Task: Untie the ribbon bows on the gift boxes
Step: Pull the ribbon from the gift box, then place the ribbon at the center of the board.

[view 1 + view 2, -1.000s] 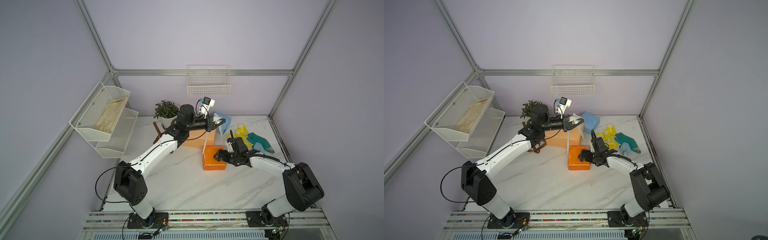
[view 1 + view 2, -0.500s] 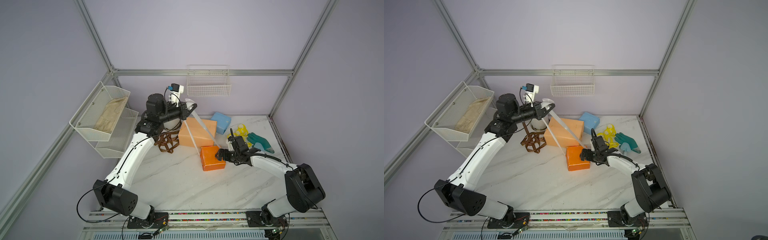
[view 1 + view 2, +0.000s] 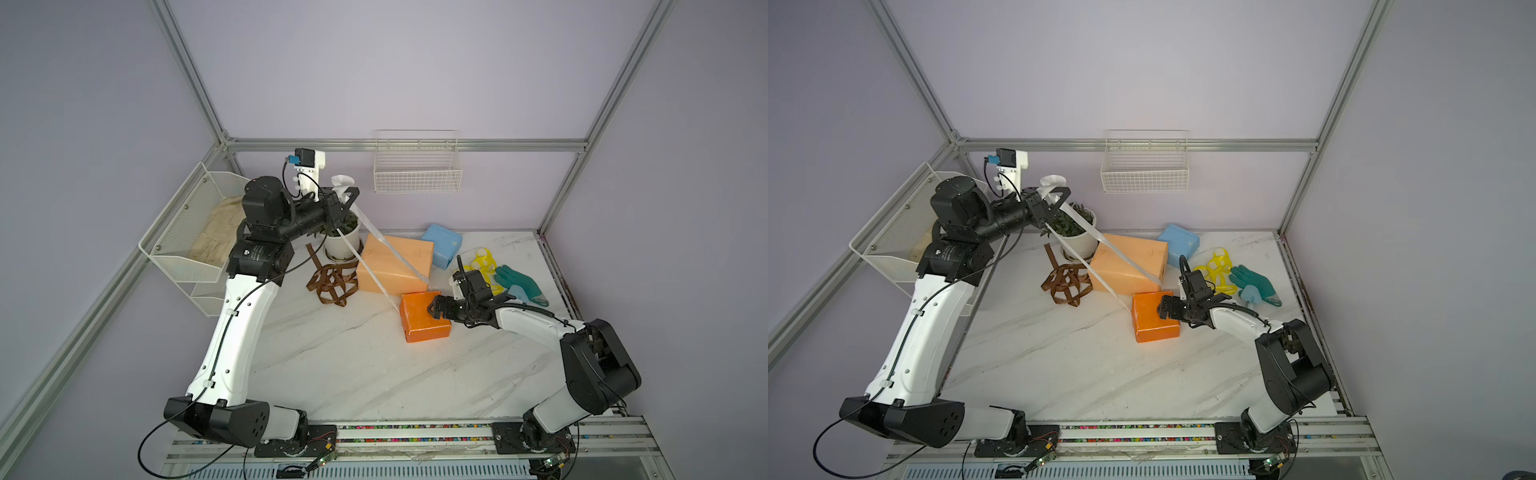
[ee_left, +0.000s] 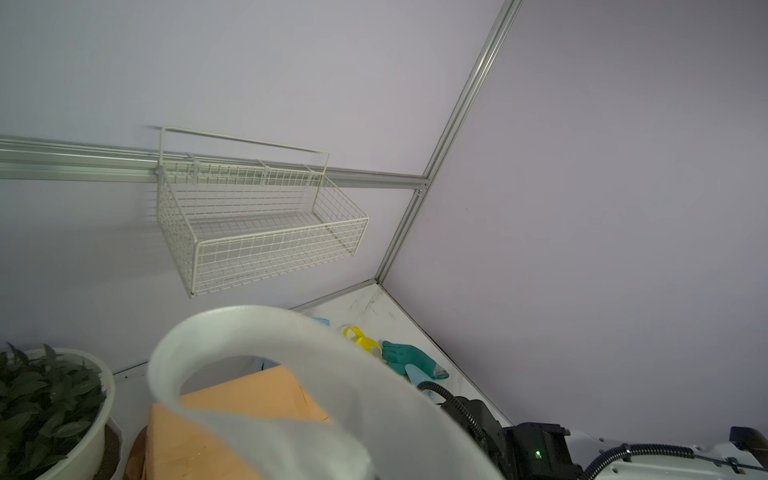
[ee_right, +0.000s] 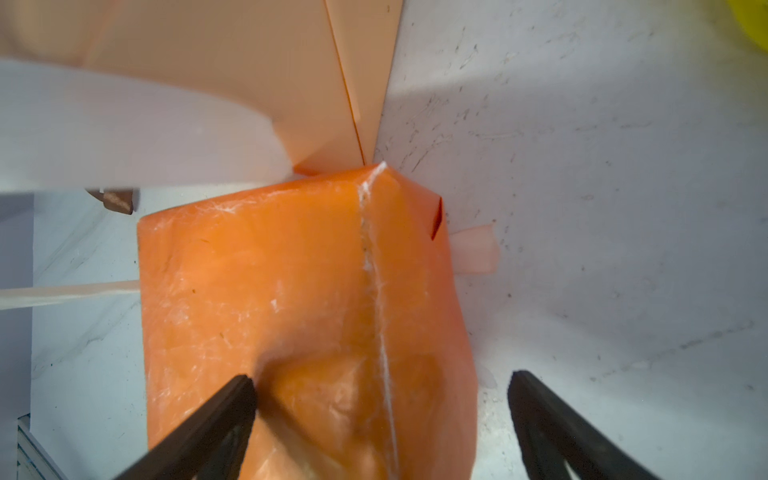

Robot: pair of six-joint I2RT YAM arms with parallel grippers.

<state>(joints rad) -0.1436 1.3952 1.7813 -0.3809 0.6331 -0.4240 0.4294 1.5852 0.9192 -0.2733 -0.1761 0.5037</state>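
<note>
My left gripper (image 3: 347, 199) is raised at the back left, above the plant, shut on the white ribbon (image 3: 374, 232). The ribbon runs taut in two strands down to the bright orange box (image 3: 419, 320) and fills the left wrist view as a loop (image 4: 374, 395). My right gripper (image 5: 380, 376) is open at that box's right end, one finger on top and the other over the table beside it. Behind stand the pale peach box (image 3: 395, 262) and the light blue box (image 3: 442, 245). A brown ribbon (image 3: 332, 282) and a yellow ribbon (image 3: 484, 262) lie loose on the table.
A white plant pot (image 3: 343, 241) stands under my left gripper. A teal glove (image 3: 519, 282) lies at the right by the yellow ribbon. A wire basket (image 3: 417, 174) hangs on the back wall, and a wire shelf (image 3: 195, 232) juts in from the left wall.
My left arm has swung from above the boxes up and to the back left, drawing the white ribbon out long. The orange box has turned slightly. The right gripper has stayed put.
</note>
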